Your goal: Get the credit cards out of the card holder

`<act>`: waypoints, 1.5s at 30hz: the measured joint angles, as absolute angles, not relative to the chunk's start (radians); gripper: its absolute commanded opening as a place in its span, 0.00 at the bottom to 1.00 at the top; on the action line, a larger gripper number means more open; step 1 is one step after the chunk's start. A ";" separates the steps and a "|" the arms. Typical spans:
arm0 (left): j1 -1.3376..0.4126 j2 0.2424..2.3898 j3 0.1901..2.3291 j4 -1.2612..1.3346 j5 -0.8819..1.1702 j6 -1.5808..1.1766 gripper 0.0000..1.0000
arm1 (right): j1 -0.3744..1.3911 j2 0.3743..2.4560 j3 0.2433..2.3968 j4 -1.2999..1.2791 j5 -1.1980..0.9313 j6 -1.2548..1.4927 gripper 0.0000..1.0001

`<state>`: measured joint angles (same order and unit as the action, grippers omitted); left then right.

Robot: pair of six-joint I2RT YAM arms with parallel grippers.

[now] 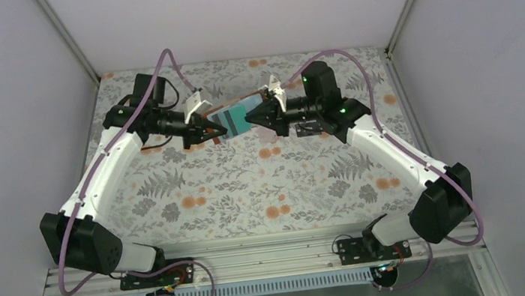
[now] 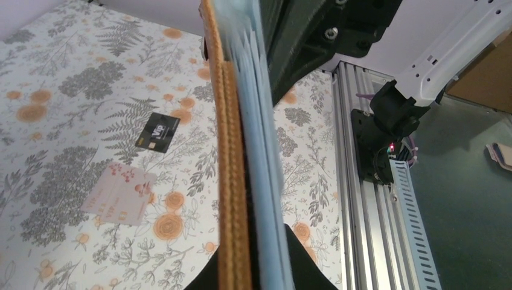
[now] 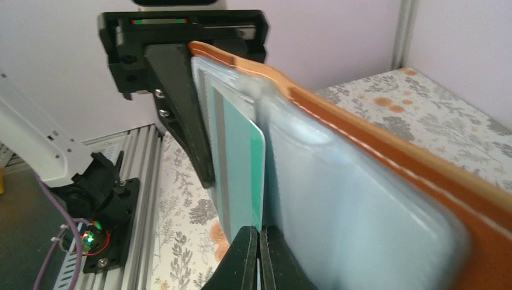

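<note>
Left gripper point(image 1: 218, 129): clamped on one end of the card holder point(image 3: 374, 229), which is seen edge-on between its fingers in the left wrist view.
Right gripper point(image 3: 259, 260): clenched, with its fingertips brought together at the lower edge of the teal card point(image 3: 241, 163), just beside the holder's fold.
Card holder: held open between the two grippers and lifted off the table point(image 2: 60, 90). The pale blue inside is shown to the top view and the rust-brown leather is turned away.
Teal card: seated in a pocket of the half gripped by the left gripper, partly exposed.
Black card point(image 2: 158, 132): laid flat on the floral table, white marks up.
Pink card point(image 2: 119, 194): laid flat near the black card, not touching it.
</note>
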<state>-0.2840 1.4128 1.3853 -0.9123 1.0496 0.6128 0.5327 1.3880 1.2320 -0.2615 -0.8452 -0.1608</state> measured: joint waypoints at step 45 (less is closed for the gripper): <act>-0.075 1.420 1.353 -0.766 0.752 0.343 0.02 | 0.780 1.575 1.119 -0.463 0.307 -0.262 0.04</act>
